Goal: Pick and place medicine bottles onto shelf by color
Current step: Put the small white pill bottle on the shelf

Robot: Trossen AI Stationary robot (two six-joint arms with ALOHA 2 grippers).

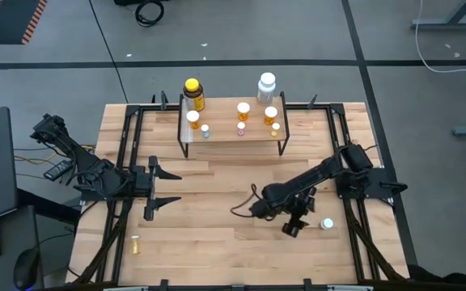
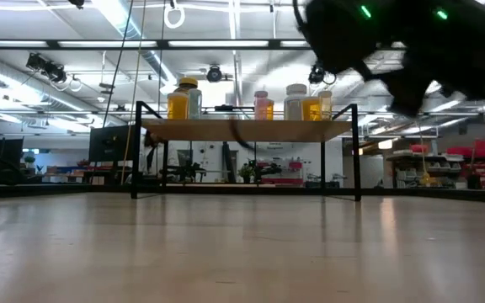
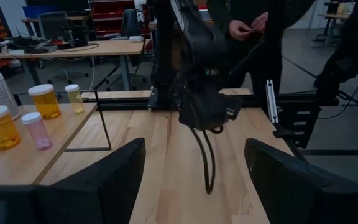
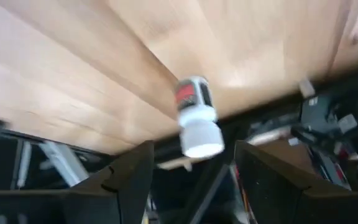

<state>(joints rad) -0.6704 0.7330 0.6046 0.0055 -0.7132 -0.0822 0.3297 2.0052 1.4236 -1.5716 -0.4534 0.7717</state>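
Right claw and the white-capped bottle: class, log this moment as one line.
right claw: open, over table near white-capped bottle | bottle: standing on table, unheld | left claw: open, waiting | shelf: holds bottles

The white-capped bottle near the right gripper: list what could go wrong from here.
1. The white-capped bottle stands near the table's right edge; a nudge from the right gripper, whose fingers are open beside it, might push it off.
2. The shelf is already crowded with bottles, so placing another could knock one over.
3. The small yellow vial lies close to the front edge and could roll off.
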